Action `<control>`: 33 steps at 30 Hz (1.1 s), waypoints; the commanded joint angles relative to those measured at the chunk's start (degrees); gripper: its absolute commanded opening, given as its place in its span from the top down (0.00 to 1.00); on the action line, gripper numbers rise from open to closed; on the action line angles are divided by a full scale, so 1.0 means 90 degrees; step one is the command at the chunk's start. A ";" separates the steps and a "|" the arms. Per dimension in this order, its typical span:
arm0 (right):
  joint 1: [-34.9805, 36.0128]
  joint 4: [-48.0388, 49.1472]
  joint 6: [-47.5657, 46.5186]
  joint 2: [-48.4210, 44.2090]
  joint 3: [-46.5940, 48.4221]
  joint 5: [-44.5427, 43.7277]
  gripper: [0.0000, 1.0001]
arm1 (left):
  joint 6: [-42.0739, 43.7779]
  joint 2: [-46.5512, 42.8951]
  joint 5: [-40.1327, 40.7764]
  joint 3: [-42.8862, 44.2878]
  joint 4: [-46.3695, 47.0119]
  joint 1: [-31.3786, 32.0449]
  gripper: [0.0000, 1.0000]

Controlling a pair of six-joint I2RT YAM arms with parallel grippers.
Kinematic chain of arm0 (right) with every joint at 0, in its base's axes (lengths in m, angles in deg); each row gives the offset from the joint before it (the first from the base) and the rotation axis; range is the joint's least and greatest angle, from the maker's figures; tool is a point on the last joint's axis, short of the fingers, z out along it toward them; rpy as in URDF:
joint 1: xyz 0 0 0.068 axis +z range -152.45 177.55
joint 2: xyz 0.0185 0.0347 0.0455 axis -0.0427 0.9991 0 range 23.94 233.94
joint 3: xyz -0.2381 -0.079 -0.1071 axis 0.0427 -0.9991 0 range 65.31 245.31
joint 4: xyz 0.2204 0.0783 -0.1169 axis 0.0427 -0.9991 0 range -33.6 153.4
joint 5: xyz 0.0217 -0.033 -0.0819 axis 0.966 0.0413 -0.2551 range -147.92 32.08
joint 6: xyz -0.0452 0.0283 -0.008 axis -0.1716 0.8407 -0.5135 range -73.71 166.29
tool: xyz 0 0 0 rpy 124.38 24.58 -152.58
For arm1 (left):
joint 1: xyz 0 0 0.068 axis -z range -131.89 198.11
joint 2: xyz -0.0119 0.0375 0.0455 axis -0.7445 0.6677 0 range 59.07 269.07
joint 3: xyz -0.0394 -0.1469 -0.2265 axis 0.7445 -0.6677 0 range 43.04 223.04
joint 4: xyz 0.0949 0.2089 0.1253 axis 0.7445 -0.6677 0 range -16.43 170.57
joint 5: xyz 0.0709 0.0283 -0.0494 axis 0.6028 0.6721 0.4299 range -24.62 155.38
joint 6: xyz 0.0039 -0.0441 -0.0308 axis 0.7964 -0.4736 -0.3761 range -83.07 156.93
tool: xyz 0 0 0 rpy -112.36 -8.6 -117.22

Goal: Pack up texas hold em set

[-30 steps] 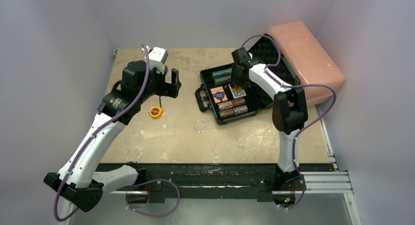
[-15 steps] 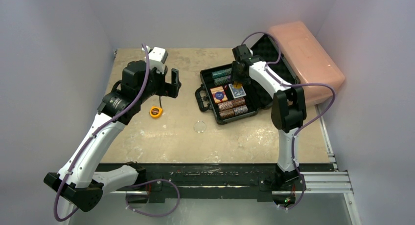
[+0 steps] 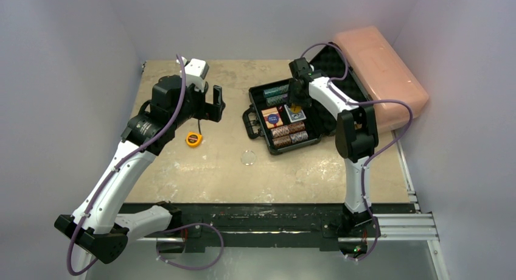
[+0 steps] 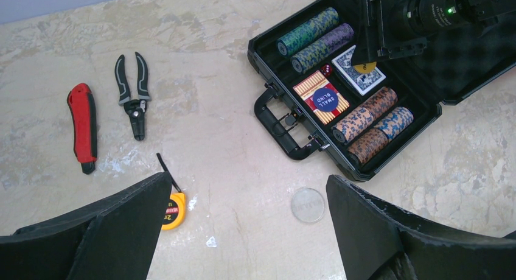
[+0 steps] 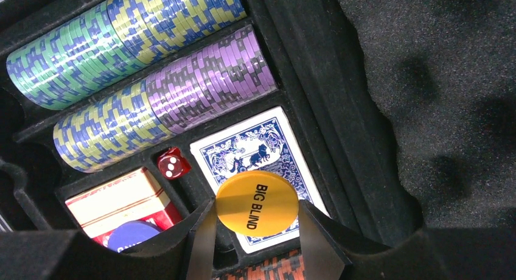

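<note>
Fig. The counter (image 3: 213,164) is carrying a pink box (image 3: 383,67) at the far right and, just in front of it, the black case (image 4: 462,61), which is lying open with its foam lid tilted back. The left hand (image 4: 248,195) is hovering released and empty over the bare counter, well apart from the case. The right hand (image 5: 257,216) is reaching into the case. Chip stacks (image 5: 122,36) are filling the far and near rows; a red deck (image 4: 307,88) and a blue deck (image 5: 255,152) are sitting side by side between them. The right hand is grasping a yellow button (image 5: 257,202) by its edges, just above the blue deck. A blue button (image 4: 324,99) is resting on the red deck, and a die (image 5: 170,164) is sitting beside the decks. Packing is looking nearly done: the yellow button is awaiting release, a clear disc (image 4: 307,205) is lying out on the counter near the case, and the lid is waiting to be shut.
</note>
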 commanded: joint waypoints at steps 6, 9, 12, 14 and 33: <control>-0.0065 0.0057 -0.0053 0.0030 0.0255 0.0129 0.44 | 0.0081 -0.0028 0.0019 0.0201 0.0127 -0.0017 0.00; -0.0072 0.0062 -0.0005 0.0023 0.0248 0.0066 0.28 | 0.0088 -0.0027 0.0016 0.0210 0.0120 -0.0017 0.00; -0.0063 0.0076 0.0025 0.0017 0.0254 -0.0028 0.10 | 0.0083 -0.0039 0.0016 0.0210 0.0123 -0.0022 0.00; -0.0071 0.0067 0.0026 0.0003 0.0250 -0.0049 0.05 | 0.0088 -0.0044 0.0009 0.0210 0.0126 -0.0017 0.00; -0.0026 0.0239 -0.0056 -0.1128 -0.0372 0.0035 0.01 | 0.0071 -0.0022 -0.0051 0.0210 0.0123 -0.0017 0.00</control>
